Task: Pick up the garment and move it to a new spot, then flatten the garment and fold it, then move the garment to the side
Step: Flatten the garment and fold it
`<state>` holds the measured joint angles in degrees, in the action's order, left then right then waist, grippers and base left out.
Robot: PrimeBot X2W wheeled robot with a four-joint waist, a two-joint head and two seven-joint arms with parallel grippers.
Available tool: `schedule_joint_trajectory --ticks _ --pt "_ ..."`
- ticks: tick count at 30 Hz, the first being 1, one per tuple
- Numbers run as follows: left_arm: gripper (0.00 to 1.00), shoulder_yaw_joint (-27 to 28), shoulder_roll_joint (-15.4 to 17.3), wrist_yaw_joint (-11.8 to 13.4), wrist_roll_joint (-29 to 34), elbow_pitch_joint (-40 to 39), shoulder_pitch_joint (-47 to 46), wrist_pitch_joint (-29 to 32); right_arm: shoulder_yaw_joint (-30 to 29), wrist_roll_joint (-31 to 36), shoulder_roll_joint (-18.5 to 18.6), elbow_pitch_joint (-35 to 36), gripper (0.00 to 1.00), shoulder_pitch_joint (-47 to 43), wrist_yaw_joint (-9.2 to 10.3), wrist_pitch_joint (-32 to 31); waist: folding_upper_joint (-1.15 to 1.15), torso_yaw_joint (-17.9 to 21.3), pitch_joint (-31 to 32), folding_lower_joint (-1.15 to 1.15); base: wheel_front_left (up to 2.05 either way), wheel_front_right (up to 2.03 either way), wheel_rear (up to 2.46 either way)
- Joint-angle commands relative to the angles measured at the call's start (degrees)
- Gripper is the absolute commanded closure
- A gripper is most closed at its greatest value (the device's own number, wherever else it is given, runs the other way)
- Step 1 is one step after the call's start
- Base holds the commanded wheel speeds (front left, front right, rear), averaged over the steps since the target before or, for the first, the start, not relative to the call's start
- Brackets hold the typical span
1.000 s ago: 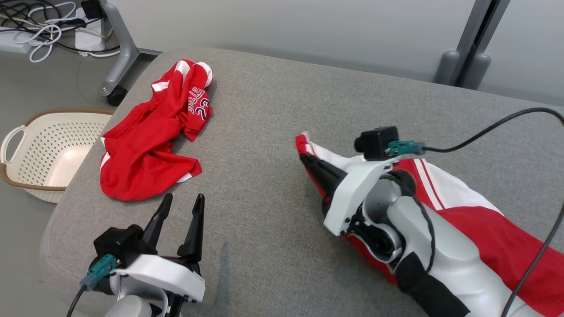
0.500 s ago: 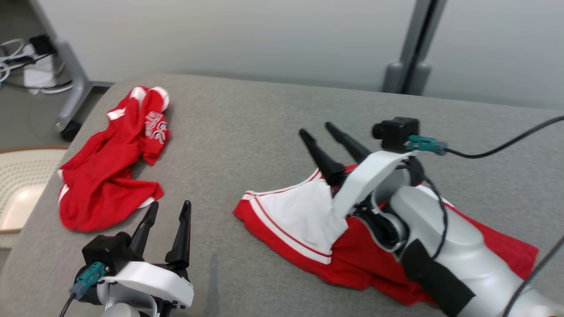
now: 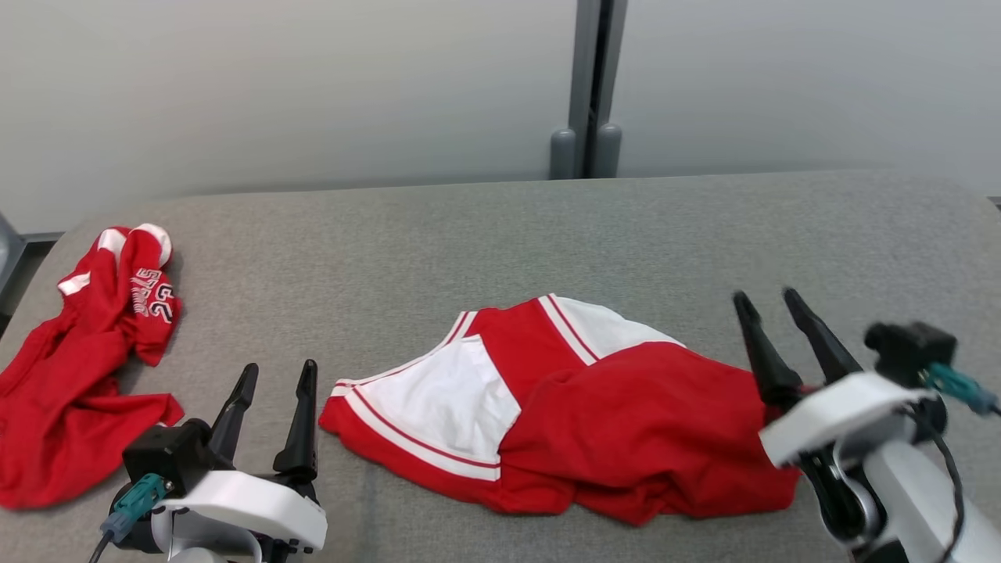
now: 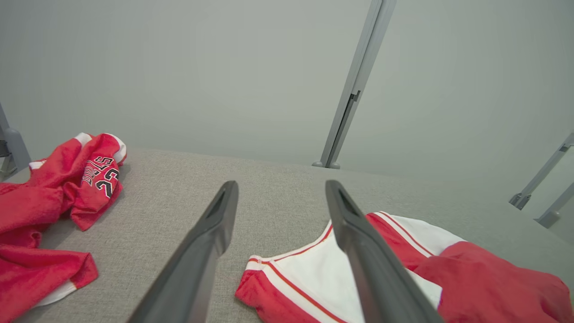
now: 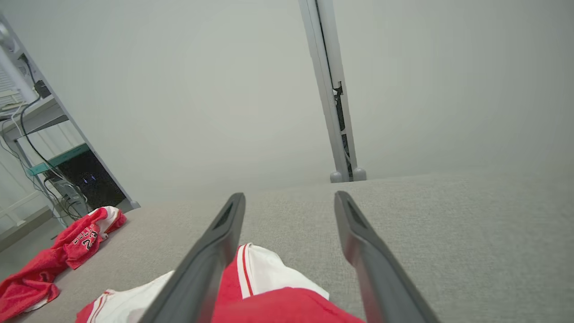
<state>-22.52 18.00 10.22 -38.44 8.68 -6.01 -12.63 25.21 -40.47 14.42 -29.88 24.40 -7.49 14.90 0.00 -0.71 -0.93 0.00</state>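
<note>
A red garment [image 3: 626, 414] with white panels and stripes lies rumpled on the grey padded table [image 3: 469, 234], in the middle of the near half. In the left wrist view the garment [image 4: 305, 278] sits just right of my fingers; in the right wrist view the garment [image 5: 269, 273] lies below and between them. My right gripper [image 3: 765, 295] stands open at the garment's right edge, holding nothing. At the near left, my left gripper [image 3: 280, 366] is open and empty, a little left of the garment's white-trimmed corner.
A second red garment [image 3: 78, 367] with white lettering lies crumpled at the table's left edge. A grey post [image 3: 586, 86] stands against the pale wall behind the table. A shelf with cables [image 5: 27, 134] stands off the left end.
The head camera has swung right. My right gripper opened, let go of the red and white garment and drew back to its right side. The left gripper stayed open.
</note>
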Motion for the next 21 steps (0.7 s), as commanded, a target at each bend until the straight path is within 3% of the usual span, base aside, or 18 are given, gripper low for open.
schedule_joint_trajectory --ticks 1,6,10,15,21 --pt "0.0 0.25 0.45 0.36 -0.39 -0.23 0.66 -0.18 -1.84 1.25 -0.3 1.03 0.0 -2.25 -0.01 0.33 0.0 0.83 0.15 0.0 0.0 0.0 0.0" --pt "0.0 0.02 0.56 0.36 -0.33 -0.7 0.43 0.08 -11.6 6.79 -4.39 7.82 0.0 -11.38 -0.01 -1.98 0.0 1.75 -0.49 0.0 0.0 0.0 0.0" --pt "0.0 -0.28 0.55 0.23 -0.2 -0.89 -0.3 0.24 -14.87 11.64 -7.19 14.22 0.0 -15.49 -0.01 -6.96 0.0 1.77 -1.08 0.0 0.0 0.0 0.0" --pt "0.0 -0.73 0.47 -0.2 -0.27 -0.37 -0.68 0.37 -15.21 15.67 -8.13 19.97 0.0 -18.72 -0.01 -15.78 0.0 0.75 -1.28 0.0 0.0 0.0 0.0" --pt "0.0 -0.86 0.25 -0.48 -0.7 0.34 -0.74 0.11 -12.2 15.92 -5.53 25.18 0.0 -24.22 -0.01 -27.85 0.0 -0.94 -1.18 0.0 0.0 0.0 0.0"
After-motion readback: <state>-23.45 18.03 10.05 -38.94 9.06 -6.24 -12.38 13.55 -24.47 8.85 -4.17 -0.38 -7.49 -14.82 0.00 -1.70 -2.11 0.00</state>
